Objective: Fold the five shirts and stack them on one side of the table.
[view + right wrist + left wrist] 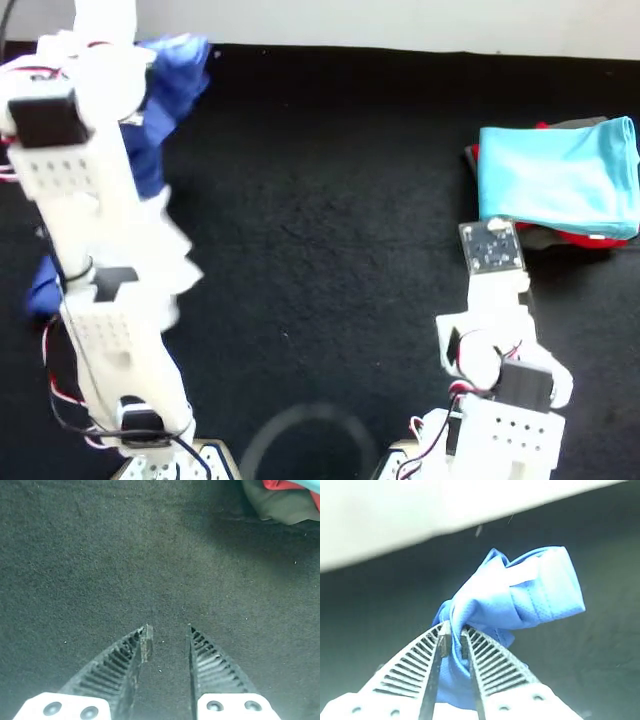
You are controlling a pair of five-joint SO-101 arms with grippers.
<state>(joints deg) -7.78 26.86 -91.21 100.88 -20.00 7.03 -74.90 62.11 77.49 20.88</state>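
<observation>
Left gripper (452,630) pinches a bunched blue shirt (520,600) at the desk's (320,200) far left edge, probably held up for spreading flat; right gripper (167,635) hovers narrowly parted beside the folded stack (560,180).

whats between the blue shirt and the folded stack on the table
Only bare black table cover lies between the blue shirt and the folded stack, as the high view shows.
</observation>
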